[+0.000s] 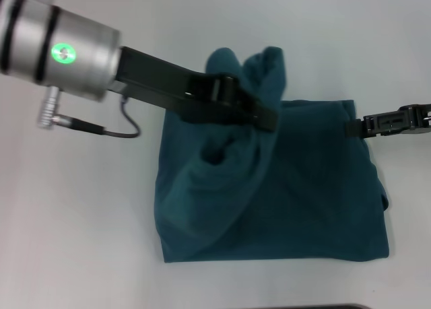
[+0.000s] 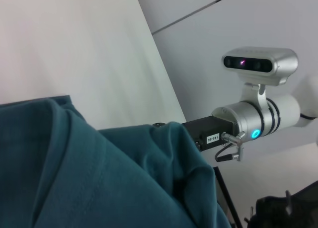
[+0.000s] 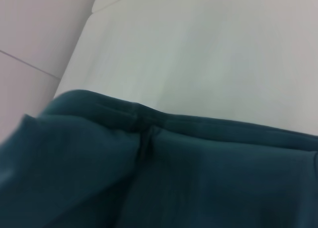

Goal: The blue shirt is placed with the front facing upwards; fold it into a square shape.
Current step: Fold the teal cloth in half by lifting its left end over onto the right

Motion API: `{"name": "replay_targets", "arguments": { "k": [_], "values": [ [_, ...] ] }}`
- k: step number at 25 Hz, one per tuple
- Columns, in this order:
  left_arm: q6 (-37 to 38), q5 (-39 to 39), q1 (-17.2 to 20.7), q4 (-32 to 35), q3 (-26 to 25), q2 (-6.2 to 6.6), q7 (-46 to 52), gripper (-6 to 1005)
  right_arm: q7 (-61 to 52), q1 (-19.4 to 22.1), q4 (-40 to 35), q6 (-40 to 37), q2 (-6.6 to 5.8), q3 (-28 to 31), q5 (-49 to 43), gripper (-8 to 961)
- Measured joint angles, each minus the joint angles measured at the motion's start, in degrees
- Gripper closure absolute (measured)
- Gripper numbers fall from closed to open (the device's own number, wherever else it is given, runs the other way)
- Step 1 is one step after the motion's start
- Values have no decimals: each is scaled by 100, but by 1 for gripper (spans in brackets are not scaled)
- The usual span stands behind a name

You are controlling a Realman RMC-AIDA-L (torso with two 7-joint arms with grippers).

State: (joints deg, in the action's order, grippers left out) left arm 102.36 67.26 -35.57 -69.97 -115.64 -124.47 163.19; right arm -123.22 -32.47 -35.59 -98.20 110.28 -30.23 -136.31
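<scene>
Left pincer (image 1: pixel 266 114): raised over the far middle of the blue shirt (image 1: pixel 303 201), pressed together on a bunched ridge of cloth that it holds up off the counter (image 1: pixel 81 221).
Right pincer (image 1: pixel 353 128): at the shirt's far right edge, fingertips touching the cloth; I cannot tell if it pinches or stands spread.
Blue shirt: partly folded, lying roughly square at mid-counter, plain teal side up, one flap drawn up into a peak under the left pincer.
Edges: near edge straight and flat; left edge rumpled where the cloth lifts; right edge bulges a little.
Open room: bare white counter to the left, near side and far side of the shirt.
</scene>
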Motion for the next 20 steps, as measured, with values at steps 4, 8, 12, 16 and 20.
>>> {"name": "replay_targets", "arguments": {
  "k": [4, 8, 12, 16, 20],
  "values": [
    [-595, 128, -46, 229, 561, 5, 6, 898, 0, 0, 11, 31, 2, -1, -1, 105],
    [-1023, 314, -185, 554, 858, 6, -75, 892, 3, -10, 26, 43, 18, -2, -1, 105],
    [-1306, 504, -283, 671, 1203, 4, -109, 885, 7, -24, 30, 43, 20, -9, -2, 105],
    [-1607, 589, -287, 911, 1455, -2, -136, 879, 45, -16, 35, 59, 20, -9, -1, 105],
    [-1836, 715, -282, 1214, 1458, 0, -289, 872, 53, 0, 42, 84, 19, -9, 0, 105]
  ]
}}
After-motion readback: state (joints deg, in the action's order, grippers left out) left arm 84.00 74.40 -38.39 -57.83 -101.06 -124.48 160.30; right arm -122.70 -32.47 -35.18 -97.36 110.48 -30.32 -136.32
